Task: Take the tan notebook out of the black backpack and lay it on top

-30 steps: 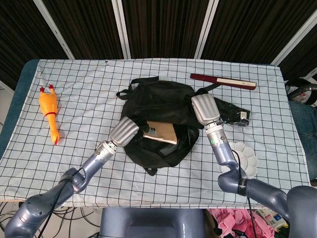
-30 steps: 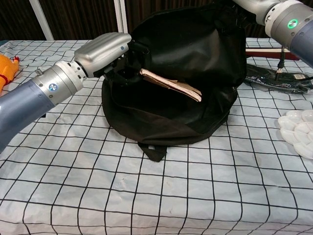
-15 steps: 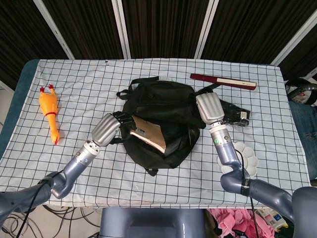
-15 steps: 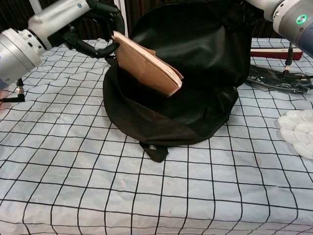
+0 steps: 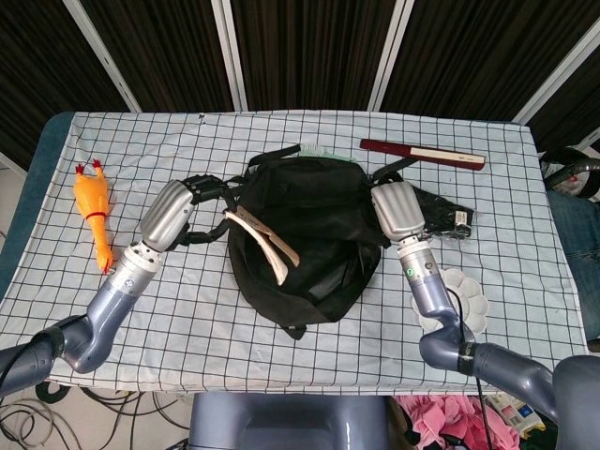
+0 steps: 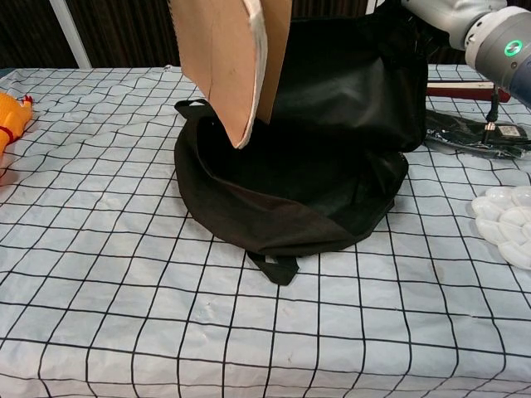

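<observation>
The black backpack (image 5: 314,239) lies mid-table with its mouth open towards me; in the chest view its upper flap (image 6: 348,91) is held up. The tan notebook (image 5: 262,241) hangs clear above the opening, tilted nearly upright, and fills the top of the chest view (image 6: 224,62). My left hand (image 5: 183,208) grips its upper edge from the left of the bag; the chest view cuts this hand off. My right hand (image 5: 397,210) grips the bag's right rim, its fingers hidden in the fabric. Its silver back and wrist (image 6: 489,37) show in the chest view.
A yellow rubber chicken (image 5: 92,204) lies at the far left. A dark red flat box (image 5: 422,153) sits behind the bag, a black packet (image 5: 448,217) to its right, and a white palette (image 5: 466,295) near the right front.
My left hand has pulled the notebook up and leftwards out of the backpack. It went from lying inside the opening to hanging above it. The right hand has barely moved.
</observation>
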Controlling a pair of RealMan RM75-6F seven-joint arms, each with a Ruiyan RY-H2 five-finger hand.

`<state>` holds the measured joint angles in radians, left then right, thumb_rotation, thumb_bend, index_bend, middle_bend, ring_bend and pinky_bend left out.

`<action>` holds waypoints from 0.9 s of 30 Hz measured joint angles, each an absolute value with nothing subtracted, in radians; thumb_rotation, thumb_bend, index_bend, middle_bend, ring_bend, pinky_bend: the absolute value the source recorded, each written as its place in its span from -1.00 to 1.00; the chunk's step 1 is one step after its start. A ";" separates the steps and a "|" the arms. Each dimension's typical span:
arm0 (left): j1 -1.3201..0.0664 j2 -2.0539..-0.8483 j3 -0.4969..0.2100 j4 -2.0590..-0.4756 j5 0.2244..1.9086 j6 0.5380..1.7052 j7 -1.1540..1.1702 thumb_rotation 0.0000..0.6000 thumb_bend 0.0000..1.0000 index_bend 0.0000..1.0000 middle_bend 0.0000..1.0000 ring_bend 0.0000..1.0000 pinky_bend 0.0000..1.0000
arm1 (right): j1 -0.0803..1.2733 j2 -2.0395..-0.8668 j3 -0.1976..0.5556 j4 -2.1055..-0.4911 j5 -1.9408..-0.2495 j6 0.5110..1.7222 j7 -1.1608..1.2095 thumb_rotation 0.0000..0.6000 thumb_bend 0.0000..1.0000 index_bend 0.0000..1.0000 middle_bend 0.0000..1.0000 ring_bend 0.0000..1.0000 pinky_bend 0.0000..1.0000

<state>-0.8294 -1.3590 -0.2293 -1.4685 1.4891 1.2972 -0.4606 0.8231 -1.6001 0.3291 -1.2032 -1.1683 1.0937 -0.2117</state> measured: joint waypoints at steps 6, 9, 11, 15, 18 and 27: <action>-0.837 -1.319 -0.286 -1.555 1.418 1.251 -0.505 1.00 -0.01 0.23 0.18 -0.23 -0.08 | 0.816 -1.599 0.324 -1.214 -1.173 1.100 -0.212 1.00 0.05 0.37 0.19 -0.04 -0.45; -0.839 -1.290 -0.320 -1.576 1.380 1.238 -0.496 1.00 -0.01 0.23 0.18 -0.23 -0.08 | 0.808 -1.592 0.309 -1.241 -1.191 1.108 -0.216 1.00 0.05 0.37 0.19 -0.04 -0.45; -0.841 -1.271 -0.341 -1.567 1.354 1.233 -0.454 1.00 -0.01 0.23 0.18 -0.23 -0.08 | 0.799 -1.586 0.292 -1.272 -1.210 1.117 -0.222 1.00 0.05 0.37 0.19 -0.04 -0.45; -0.842 -1.233 -0.378 -1.545 1.302 1.216 -0.378 1.00 -0.01 0.23 0.18 -0.23 -0.08 | 0.785 -1.574 0.259 -1.318 -1.239 1.127 -0.254 1.00 0.04 0.37 0.19 -0.04 -0.45; -0.834 -1.208 -0.397 -1.528 1.281 1.208 -0.369 1.00 -0.02 0.22 0.17 -0.24 -0.09 | 0.776 -1.564 0.240 -1.357 -1.244 1.122 -0.281 1.00 0.04 0.37 0.19 -0.04 -0.45; -0.842 -1.230 -0.397 -1.491 1.289 1.195 -0.340 1.00 -0.02 0.22 0.17 -0.23 -0.09 | 0.741 -1.546 0.182 -1.466 -1.240 1.103 -0.340 1.00 0.01 0.36 0.15 -0.04 -0.45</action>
<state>-0.8417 -1.2296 -0.3967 -1.4908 1.2885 1.1946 -0.3398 0.7411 -1.5460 0.1824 -1.4661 -1.2396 1.1033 -0.3399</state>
